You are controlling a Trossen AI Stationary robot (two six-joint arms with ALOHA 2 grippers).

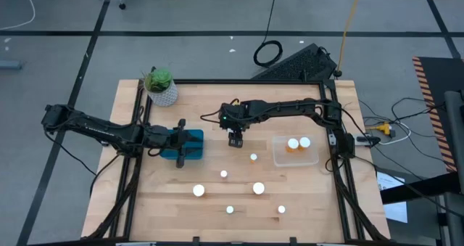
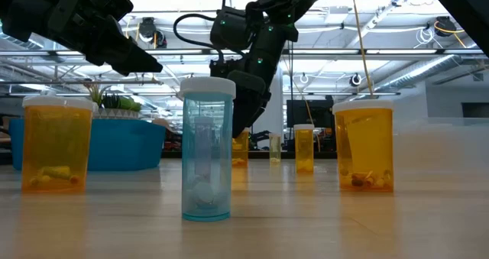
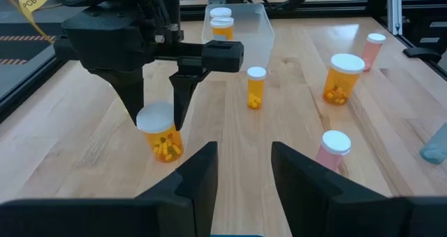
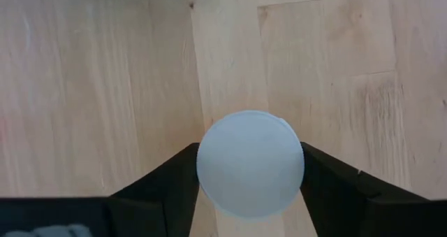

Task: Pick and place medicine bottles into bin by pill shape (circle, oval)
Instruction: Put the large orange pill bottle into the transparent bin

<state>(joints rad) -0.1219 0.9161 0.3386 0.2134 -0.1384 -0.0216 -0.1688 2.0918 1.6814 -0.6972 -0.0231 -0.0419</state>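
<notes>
Right hand spread around a round-capped amber bottle; left hand spread

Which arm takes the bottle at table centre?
Right. Its pincer already straddles the bottle, fingers either side of the cap. Left pincer sits over the blue bin.

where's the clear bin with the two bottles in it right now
In the high view the clear bin sits on the table's right side, just right of the right gripper, with two white-capped bottles inside it.
</notes>
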